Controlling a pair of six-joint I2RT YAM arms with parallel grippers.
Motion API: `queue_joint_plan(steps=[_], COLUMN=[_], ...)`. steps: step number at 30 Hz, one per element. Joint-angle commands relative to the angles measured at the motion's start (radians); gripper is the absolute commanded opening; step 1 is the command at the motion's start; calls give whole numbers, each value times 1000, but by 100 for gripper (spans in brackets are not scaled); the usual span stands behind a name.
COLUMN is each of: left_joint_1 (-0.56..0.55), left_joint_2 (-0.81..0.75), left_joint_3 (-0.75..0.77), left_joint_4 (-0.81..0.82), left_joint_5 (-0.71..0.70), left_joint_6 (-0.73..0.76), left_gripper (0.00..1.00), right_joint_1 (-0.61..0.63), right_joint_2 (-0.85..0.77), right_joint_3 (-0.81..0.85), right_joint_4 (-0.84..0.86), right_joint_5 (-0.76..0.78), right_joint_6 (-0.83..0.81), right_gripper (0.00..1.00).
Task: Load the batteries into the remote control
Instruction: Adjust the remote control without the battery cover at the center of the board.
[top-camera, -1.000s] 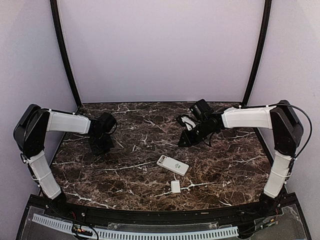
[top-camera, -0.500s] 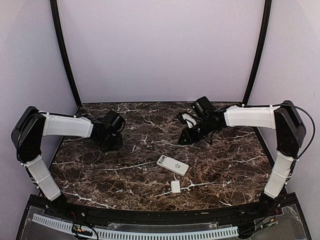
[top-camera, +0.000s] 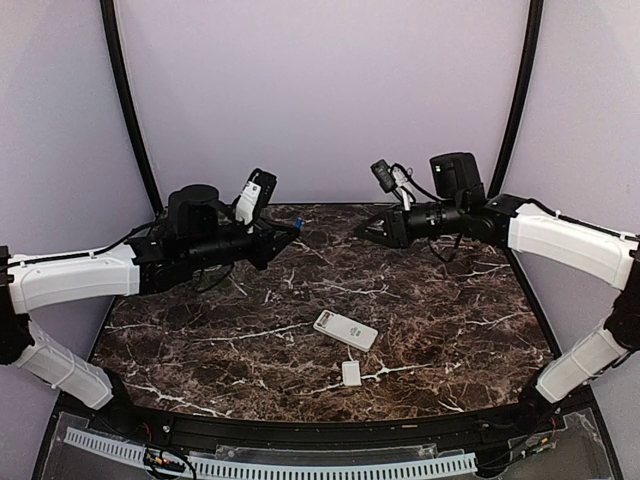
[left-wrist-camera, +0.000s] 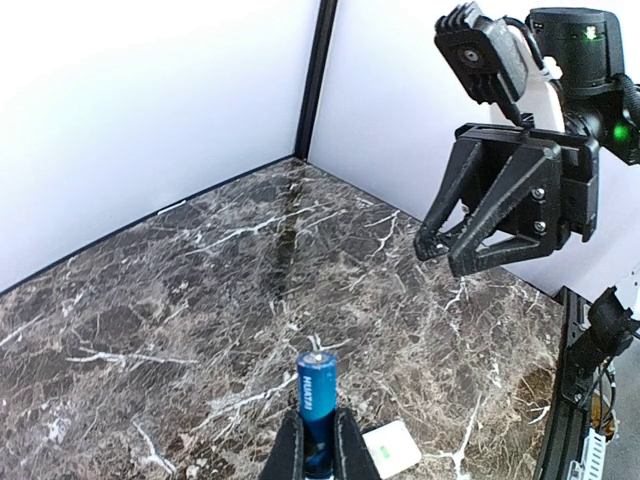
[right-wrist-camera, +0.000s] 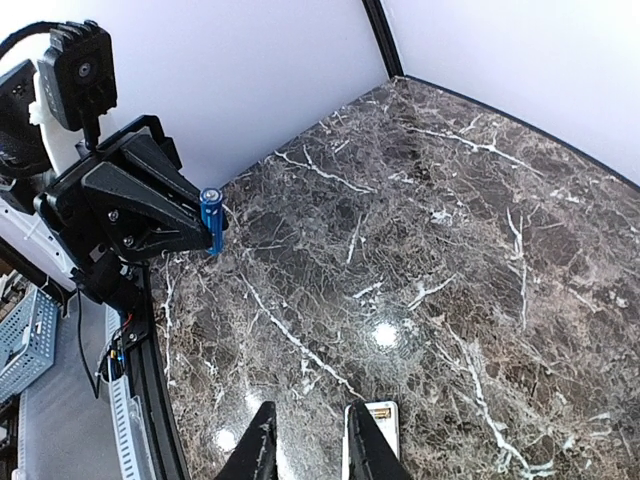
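A blue battery (left-wrist-camera: 317, 385) sticks out from my left gripper (left-wrist-camera: 318, 440), which is shut on its lower end and held high over the back left of the table (top-camera: 298, 222). My right gripper (right-wrist-camera: 310, 440) hovers above the back right, facing the left one; its jaws stand a little apart with nothing between them. In the left wrist view the right gripper (left-wrist-camera: 438, 258) hangs opposite, fingers empty. The white remote control (top-camera: 345, 330) lies flat near the table's middle, apart from both grippers; its end shows beside my right finger (right-wrist-camera: 383, 420).
A small flat white cover (top-camera: 351, 373) lies on the marble just in front of the remote. Black corner posts (top-camera: 130, 110) and pale walls close the back and sides. A black rail (top-camera: 300, 432) runs along the near edge.
Both arms have risen from the tabletop and the left one has stretched toward the middle. The left gripper came up with the blue battery in it. Remote and cover have not moved.
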Motion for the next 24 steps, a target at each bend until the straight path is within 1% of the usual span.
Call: queue_joint_plan(steps=[1,2,4,7,10,11,13,14,15,18,24], left_joint_1=[-5,-5,-3,12,61,73,105,121,127,143,144], left_joint_2=[-37,-38,-36,-24,-13,-13,-14,-17,-19,-37,-49], left_joint_3=[-19,-23,-30,-54,-85,-91,-123,-133,-153,-189,-183], left_joint_4=[53,56,60,91,108,109,111,111,112,117,121], left_joint_5=[31,-2,-57,-86,-73,-67,-63,-67,-69,-93,-67], left_joint_6=[57,48,19,-35,-93,-120,-142,-145,-145,-143,-142], left_gripper=[0,0,0,0,0,0,0,0,0,0,0], right_joint_1=[-5,-4,4,46,117,137,167,187,195,224,242], right_joint_2=[-24,-9,42,143,227,239,274,288,304,366,504], right_joint_3=[-50,-54,-48,-19,30,42,56,61,67,97,229], right_joint_4=[68,45,-59,-194,-277,-295,-317,-327,-335,-354,-440], right_joint_5=[34,72,166,255,333,350,391,410,428,470,492], right_joint_6=[7,23,48,32,-26,-47,-100,-135,-173,-269,-341], right_gripper=[22,22,21,23,35,41,63,77,83,90,91])
